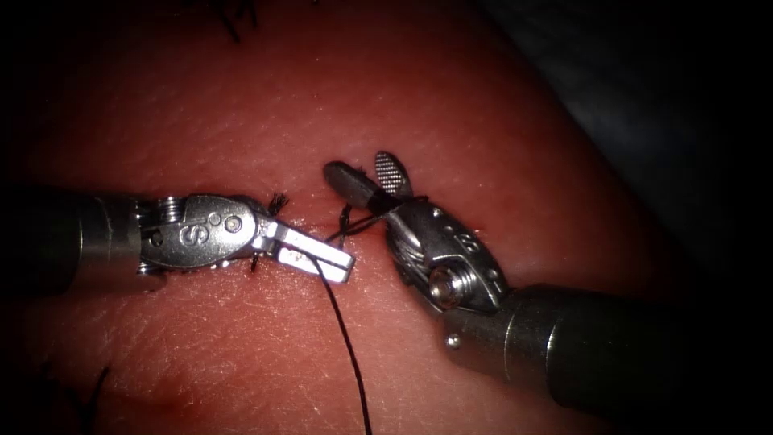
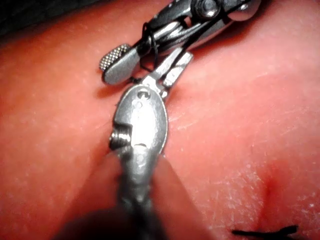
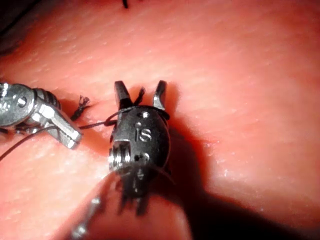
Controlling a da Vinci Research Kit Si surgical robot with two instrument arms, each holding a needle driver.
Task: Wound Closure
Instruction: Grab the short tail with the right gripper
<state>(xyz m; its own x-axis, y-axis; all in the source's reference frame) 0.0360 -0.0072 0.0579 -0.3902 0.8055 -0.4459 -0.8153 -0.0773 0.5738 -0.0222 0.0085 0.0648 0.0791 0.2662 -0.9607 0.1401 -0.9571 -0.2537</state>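
On the tissue [image 1: 451,105] my left tool [image 1: 351,267] comes in from the left, its jaws shut on the black thread [image 1: 346,338]. One strand trails from those jaws toward the near edge. Another strand runs up and right to my right tool [image 1: 357,164] and is looped around the base of its jaws. The right tool's jaws stand open with a short thread end showing between them, one ribbed pad [image 1: 390,171] facing up. In the right wrist view the loop [image 3: 102,122] crosses just below the open jaws [image 3: 141,87]. The left wrist view has the left jaws [image 2: 176,64] close under the right tool's wrist.
A frayed cut thread end [image 1: 278,201] sticks up beside the left tool's wrist, also in the right wrist view [image 3: 81,103]. Earlier stitches [image 1: 233,24] lie at the far edge, and another dark thread end [image 1: 90,387] lies near left. The tissue drops off into darkness at the right.
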